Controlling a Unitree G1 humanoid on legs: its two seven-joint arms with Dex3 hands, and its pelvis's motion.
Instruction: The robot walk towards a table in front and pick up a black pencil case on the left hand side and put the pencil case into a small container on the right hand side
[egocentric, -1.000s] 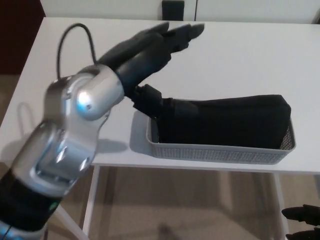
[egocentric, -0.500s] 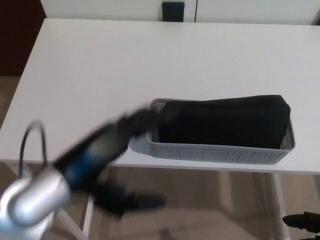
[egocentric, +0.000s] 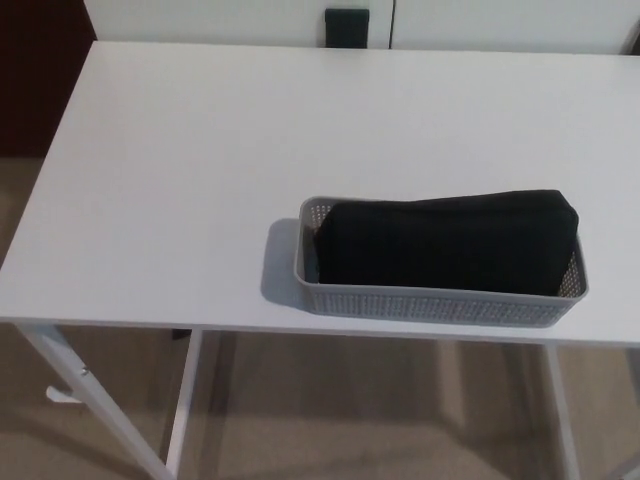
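- Black pencil case (egocentric: 448, 240) lies lengthwise inside the grey mesh container (egocentric: 430, 305), filling it, its top above the rim.
- Container sits near the front edge of the white table (egocentric: 180, 170), right of centre.
- Small dark block (egocentric: 347, 26) beyond the far table edge, well apart.
- Neither hand in frame; whether the fingers are apart or together cannot be told.

Pencil case (egocentric: 447, 241) lying lengthwise inside mesh container (egocentric: 430, 304), container on table (egocentric: 180, 170) near front edge, right of centre, table's left half bare
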